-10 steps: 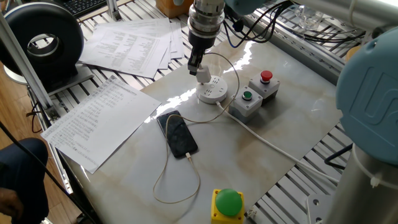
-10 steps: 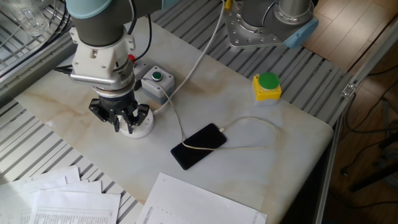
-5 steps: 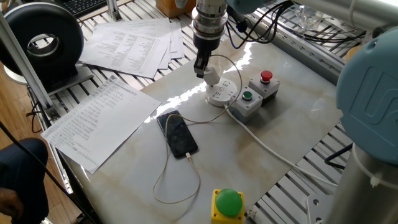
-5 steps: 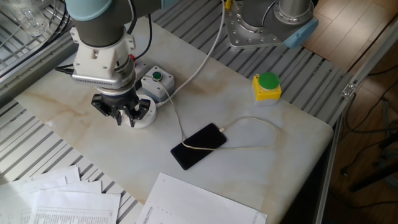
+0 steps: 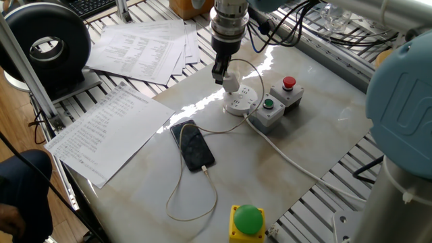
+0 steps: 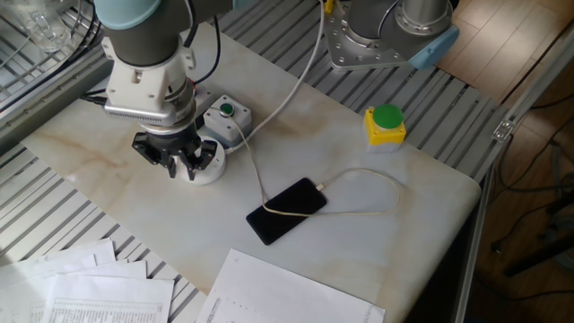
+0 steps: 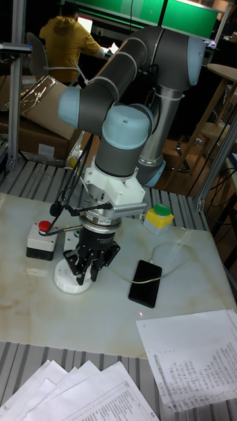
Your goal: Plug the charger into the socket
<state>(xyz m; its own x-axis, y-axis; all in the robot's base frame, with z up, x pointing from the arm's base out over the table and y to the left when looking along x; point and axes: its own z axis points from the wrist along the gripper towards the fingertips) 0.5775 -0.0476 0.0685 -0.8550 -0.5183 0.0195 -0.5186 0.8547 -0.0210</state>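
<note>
My gripper (image 5: 222, 74) points down, shut on the small white charger (image 5: 231, 83). The charger's lower end rests on the top of the round white socket (image 5: 241, 102), near its left edge. The other fixed view shows the fingers (image 6: 178, 165) covering the charger, with the socket (image 6: 209, 168) peeking out on their right. In the tall view the gripper (image 7: 88, 270) hides part of the socket (image 7: 66, 281). The thin white cable (image 5: 255, 75) loops away from the charger. A second stretch of it ends at the black phone (image 5: 192, 146).
Grey button boxes (image 5: 276, 104) stand right beside the socket, whose thick white cord (image 5: 297, 158) runs to the table's right edge. A yellow box with a green dome (image 5: 247, 221) sits at the front. Paper sheets (image 5: 108, 131) lie left, and a black reel (image 5: 47, 47) far left.
Over the last second the gripper with the charger shifted right and slightly forward, and the socket slid right with it toward the button boxes. Little moved in the last half second.
</note>
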